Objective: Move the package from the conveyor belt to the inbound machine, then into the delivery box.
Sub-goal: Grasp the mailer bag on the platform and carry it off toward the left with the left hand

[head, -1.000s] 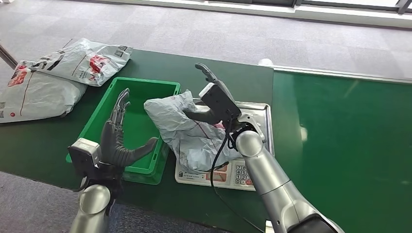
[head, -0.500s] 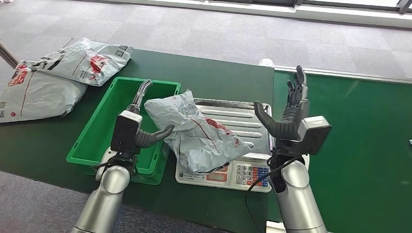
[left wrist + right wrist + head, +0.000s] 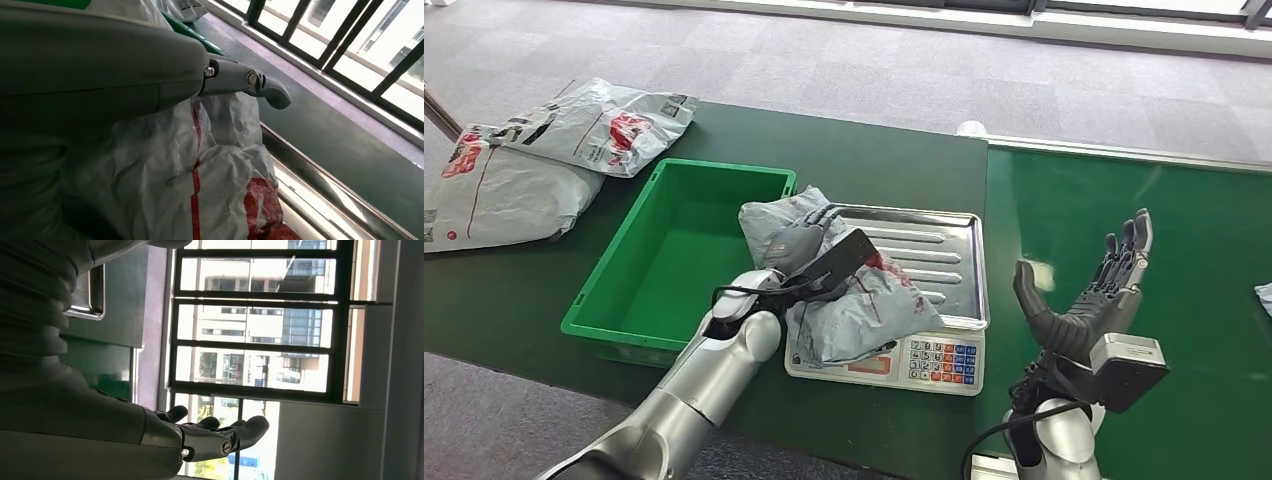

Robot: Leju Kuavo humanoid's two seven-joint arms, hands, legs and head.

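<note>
The grey-white package with red print lies crumpled on the steel tray of the scale, its left end hanging towards the green box. My left hand rests on top of the package, fingers laid across it. In the left wrist view the index finger sticks out straight above the package without pressing it. My right hand is raised over the green conveyor belt, fingers spread and holding nothing; the right wrist view shows this hand against windows.
Two more packages lie on the dark table left of and behind the box. A corner of another package shows on the belt at the right edge. The box is empty inside. Grey carpet lies beyond the table.
My left hand swung from the box's near edge onto the package. My right hand drew back rightward and nearer, over the belt. The package's left end shifted slightly.
</note>
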